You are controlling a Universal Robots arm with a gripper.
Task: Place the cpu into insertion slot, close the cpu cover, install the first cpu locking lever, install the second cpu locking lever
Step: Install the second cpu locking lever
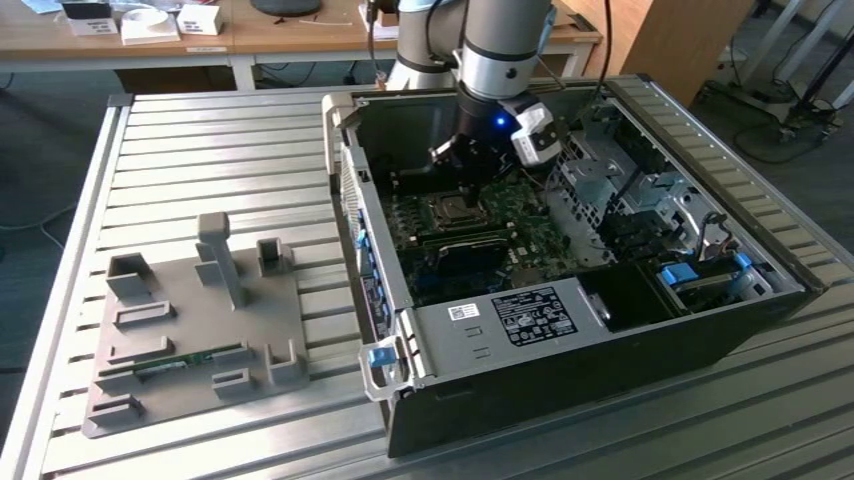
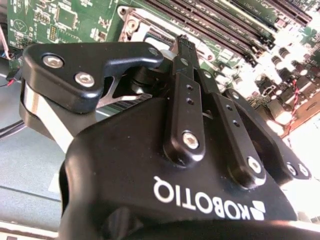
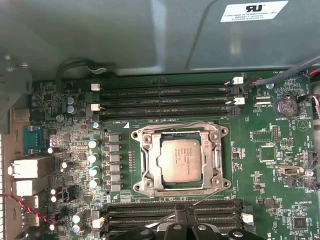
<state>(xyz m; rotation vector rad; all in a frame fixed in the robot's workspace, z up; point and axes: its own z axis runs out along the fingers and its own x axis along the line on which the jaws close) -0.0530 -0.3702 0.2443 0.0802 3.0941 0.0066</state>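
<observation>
We see the chip already lying in its socket with the metal frame down around it. Our gripper hangs just beside the socket, fingers pressed together on nothing. A careless push on the thin lever could let it slip past its hook and scrape the green board.

Even, diffuse room light fills the exterior view, with soft sheen along the ribs of the metal table and a dim interior in the open computer case. A small blue light glows on the arm near the upper centre. In the second wrist view, the right edge is blown out by white glare over the circuit board, while the gripper body looms close and slightly soft. The first wrist view is sharp centrally, duller toward the left edge.
</observation>
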